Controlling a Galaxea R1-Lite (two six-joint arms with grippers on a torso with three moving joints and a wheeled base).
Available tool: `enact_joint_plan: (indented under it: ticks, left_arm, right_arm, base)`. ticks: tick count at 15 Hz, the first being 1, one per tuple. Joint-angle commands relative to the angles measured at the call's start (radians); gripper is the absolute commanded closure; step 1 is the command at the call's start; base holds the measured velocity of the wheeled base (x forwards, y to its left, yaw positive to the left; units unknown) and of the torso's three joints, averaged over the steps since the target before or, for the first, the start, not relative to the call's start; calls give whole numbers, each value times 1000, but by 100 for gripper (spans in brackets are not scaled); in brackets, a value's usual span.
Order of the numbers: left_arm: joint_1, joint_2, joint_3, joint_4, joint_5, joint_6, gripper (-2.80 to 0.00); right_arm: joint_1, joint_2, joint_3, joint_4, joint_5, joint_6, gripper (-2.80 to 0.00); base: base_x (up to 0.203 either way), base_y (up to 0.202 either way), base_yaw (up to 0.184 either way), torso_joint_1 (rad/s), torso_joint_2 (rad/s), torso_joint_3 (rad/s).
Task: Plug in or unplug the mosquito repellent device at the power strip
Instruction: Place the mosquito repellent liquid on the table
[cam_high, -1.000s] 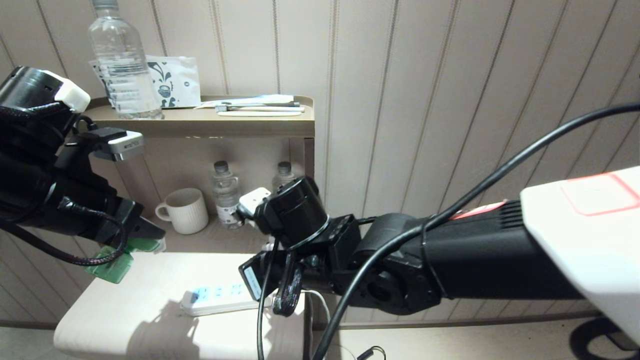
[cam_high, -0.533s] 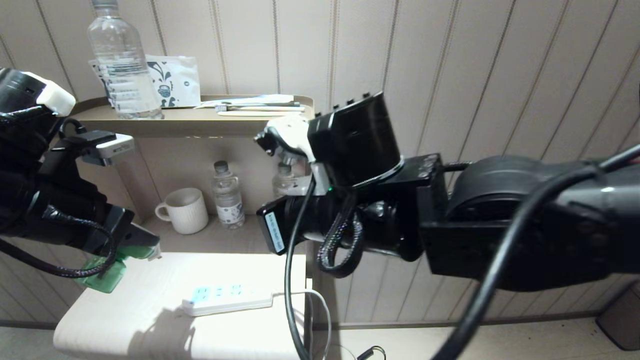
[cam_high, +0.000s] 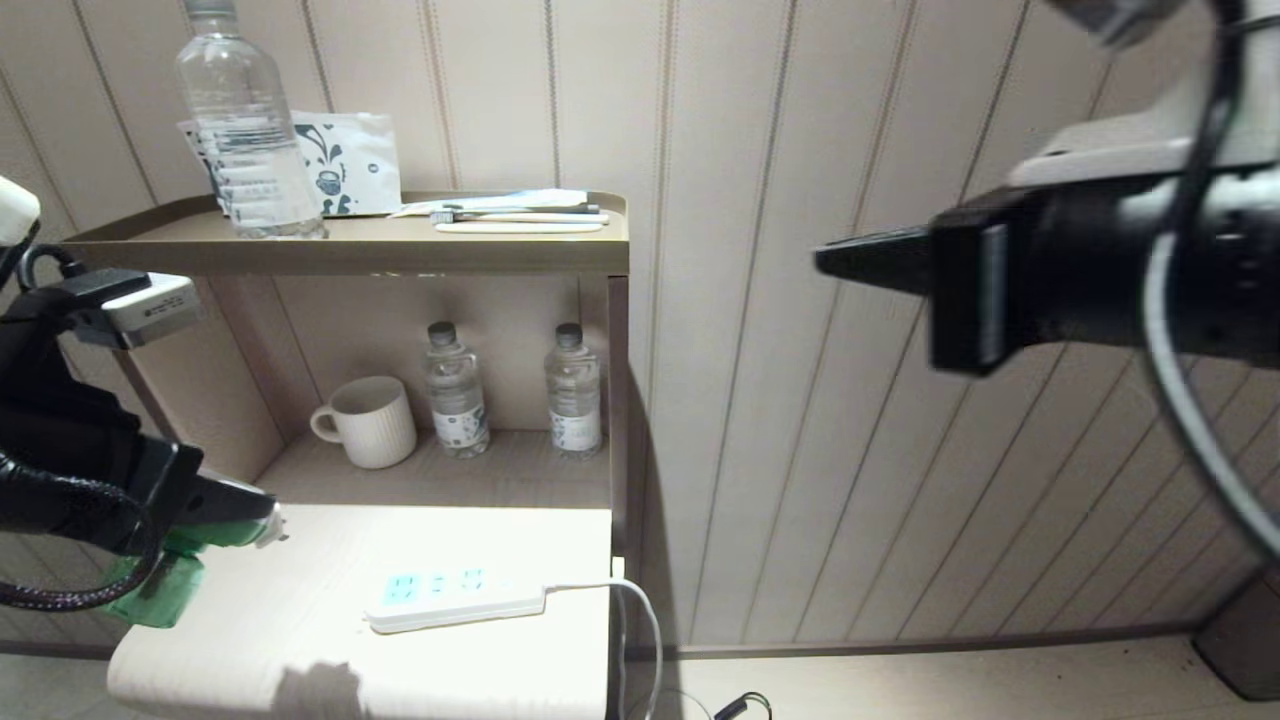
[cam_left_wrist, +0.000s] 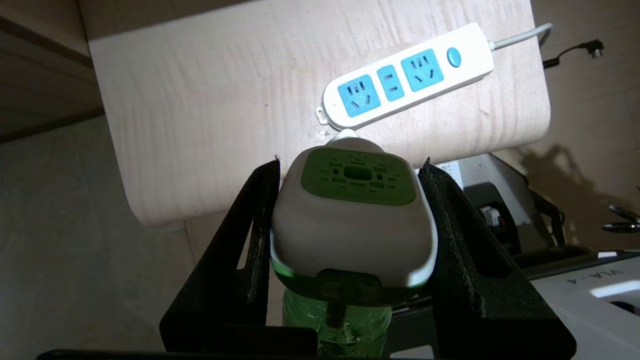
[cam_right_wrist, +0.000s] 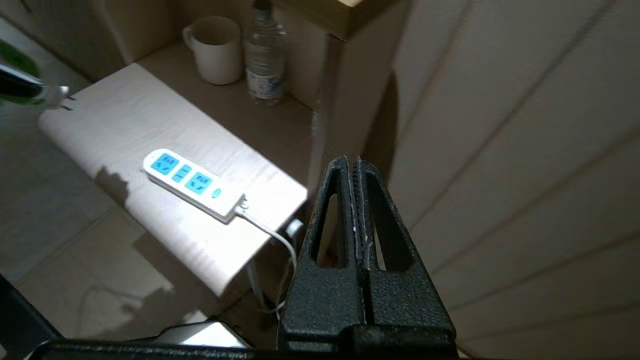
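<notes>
The mosquito repellent device (cam_left_wrist: 355, 210), a white head with a green top over a green liquid bottle, is clamped between the black fingers of my left gripper (cam_left_wrist: 350, 165). In the head view my left gripper (cam_high: 235, 520) holds the device (cam_high: 150, 590) in the air at the left edge of the low table, apart from the power strip (cam_high: 455, 597). The white strip (cam_left_wrist: 405, 75) lies flat with nothing in its blue sockets, and its cord runs off the table's right edge. My right gripper (cam_right_wrist: 351, 162) is shut and empty, raised high to the right (cam_high: 830, 262) in front of the wall.
The strip rests on a pale wooden table (cam_high: 300, 640). Behind it a shelf holds a white mug (cam_high: 370, 420) and two small water bottles (cam_high: 455, 390). A large bottle (cam_high: 240, 120), a packet and toothbrushes sit on the top shelf. Panelled wall stands to the right.
My right arm has swung up and to the right, away from the power strip, which it no longer hides. My left gripper has drawn left with the device in it.
</notes>
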Motion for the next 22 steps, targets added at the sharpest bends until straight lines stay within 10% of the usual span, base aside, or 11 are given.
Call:
enact_joint_plan:
  ticks: [1, 12, 16, 19, 22]
  left_arm:
    - [0, -97, 46, 1, 0, -2, 0]
    - [47, -313, 240, -45, 8, -99, 0]
    - [46, -334, 268, -87, 6, -96, 0]
    - [46, -319, 281, -93, 1, -96, 0]
    - [46, -322, 328, -201, 3, -95, 0]
  right_arm:
    - [-68, -208, 87, 26, -3, -7, 0]
    - [-617, -1060, 864, 27, -219, -40, 0]
    - [-719, -1124, 1218, -203, -262, -27, 0]
    - [-901, -1130, 1321, -293, -226, -56, 0]
    - [-863, -1309, 1397, -335, 10, -84, 0]
  base:
    - [0, 0, 0, 0, 0, 0]
    - [0, 0, 0, 0, 0, 0]
    - [0, 0, 0, 0, 0, 0]
    - [0, 0, 0, 0, 0, 0]
    - [0, 0, 0, 0, 0, 0]
